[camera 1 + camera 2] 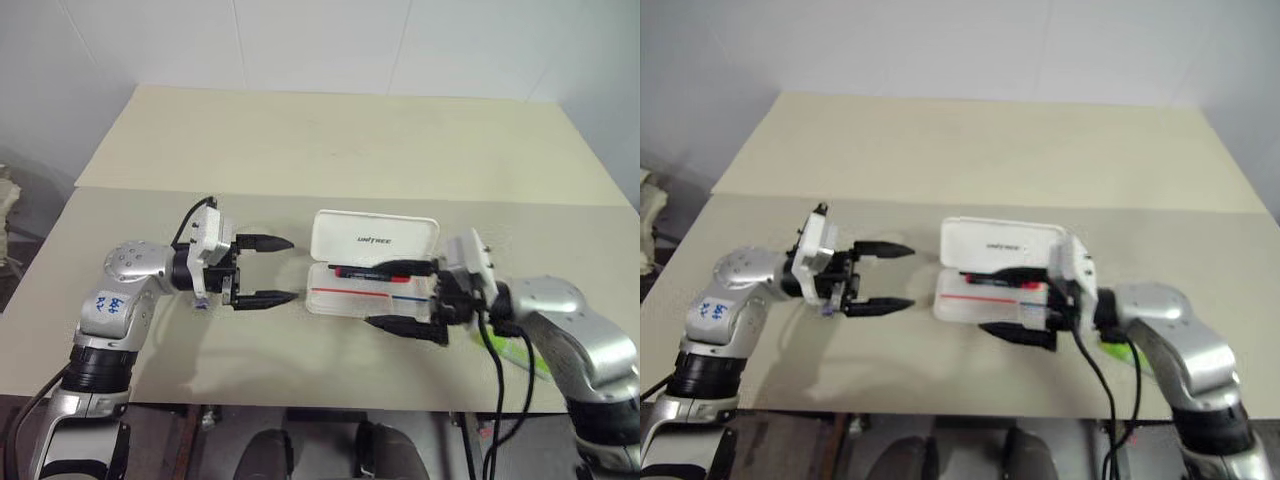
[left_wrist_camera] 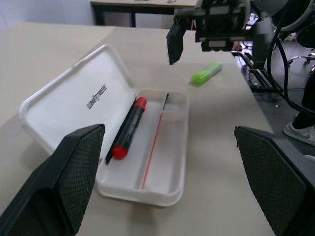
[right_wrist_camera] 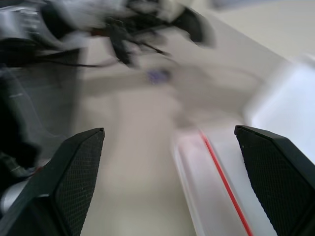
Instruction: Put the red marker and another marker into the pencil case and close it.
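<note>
The white pencil case (image 1: 330,300) lies open mid-table, its lid (image 1: 375,238) standing up at the back. The red marker (image 2: 129,129) rests inside the tray along the hinge side. Another marker, a green highlighter (image 2: 206,72), lies on the table to the right of the case, partly under my right arm (image 1: 1118,350). My left gripper (image 1: 292,269) hangs open and empty just left of the case. At the case's right end, my right gripper (image 1: 380,295) is open and empty, one finger over the tray and one in front of it.
The case sits on the near beige table (image 1: 300,340); a second, paler table (image 1: 350,140) adjoins at the back. Black cables (image 1: 495,380) hang from my right arm past the front edge.
</note>
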Available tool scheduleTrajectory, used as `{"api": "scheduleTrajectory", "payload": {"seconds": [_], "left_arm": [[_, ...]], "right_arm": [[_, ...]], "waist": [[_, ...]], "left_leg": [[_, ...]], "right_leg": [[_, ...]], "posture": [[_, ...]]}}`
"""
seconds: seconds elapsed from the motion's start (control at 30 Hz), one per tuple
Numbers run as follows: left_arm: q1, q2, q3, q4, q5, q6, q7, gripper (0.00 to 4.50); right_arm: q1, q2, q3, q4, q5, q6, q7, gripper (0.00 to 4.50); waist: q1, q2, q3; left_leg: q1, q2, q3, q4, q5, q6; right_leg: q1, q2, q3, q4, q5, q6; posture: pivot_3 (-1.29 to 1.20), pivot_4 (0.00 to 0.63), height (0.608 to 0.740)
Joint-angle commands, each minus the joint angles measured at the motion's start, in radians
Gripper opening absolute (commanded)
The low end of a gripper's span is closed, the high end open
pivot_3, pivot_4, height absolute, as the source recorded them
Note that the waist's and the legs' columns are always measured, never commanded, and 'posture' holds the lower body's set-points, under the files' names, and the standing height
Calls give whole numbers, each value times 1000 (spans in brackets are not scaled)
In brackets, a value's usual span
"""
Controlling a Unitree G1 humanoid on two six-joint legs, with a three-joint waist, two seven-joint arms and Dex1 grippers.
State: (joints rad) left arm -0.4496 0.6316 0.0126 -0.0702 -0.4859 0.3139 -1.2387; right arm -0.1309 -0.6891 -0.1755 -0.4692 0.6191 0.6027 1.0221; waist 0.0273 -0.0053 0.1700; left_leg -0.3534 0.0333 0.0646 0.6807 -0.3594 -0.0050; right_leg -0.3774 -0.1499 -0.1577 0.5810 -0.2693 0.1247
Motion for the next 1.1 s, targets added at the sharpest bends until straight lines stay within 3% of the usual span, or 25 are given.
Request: {"api": "scheduleTrajectory", "payload": {"seconds": [0.03,0.17,0.33,0.57,0.77,1.1], "left_arm": [[22,-3,-2,-61,-21,-8,0,4500],[49,-17,-13,-81,-27,-6,11,4500],[50,-43,-34,-77,-27,-2,11,4500],[12,-54,-44,-46,-21,-3,-2,4500],[-22,-39,-38,-18,-13,-14,-22,4500],[-64,-4,-38,25,-3,-38,-66,4500]], "right_arm": [[94,-23,-149,-86,18,-3,-81,4457],[277,-24,-303,-127,-49,-22,-168,4457],[402,-2,-387,-162,-86,-34,-252,4457],[556,21,-363,-30,-138,-236,-128,4457],[544,-42,-339,263,-196,-429,42,4457],[402,-173,-283,660,-259,-567,197,4457]], "waist": [[-1,0,0],[2,0,0],[-2,-1,0],[-1,-1,-1],[-1,-1,-1],[-1,0,-1]], "left_leg": [[0,0,0,0,0,0],[0,1,1,0,0,0],[1,0,2,0,0,1],[1,0,2,0,0,1],[2,0,2,0,0,2],[2,0,2,0,0,2]], "right_leg": [[0,0,0,-1,0,0],[1,1,0,-3,0,0],[1,1,1,-3,0,0],[1,1,2,-4,0,-1],[2,1,2,-5,0,0],[2,1,2,-5,0,0]], "posture": [[0,150,740],[0,150,740],[0,150,740],[0,150,740],[0,150,740],[0,150,740]]}}
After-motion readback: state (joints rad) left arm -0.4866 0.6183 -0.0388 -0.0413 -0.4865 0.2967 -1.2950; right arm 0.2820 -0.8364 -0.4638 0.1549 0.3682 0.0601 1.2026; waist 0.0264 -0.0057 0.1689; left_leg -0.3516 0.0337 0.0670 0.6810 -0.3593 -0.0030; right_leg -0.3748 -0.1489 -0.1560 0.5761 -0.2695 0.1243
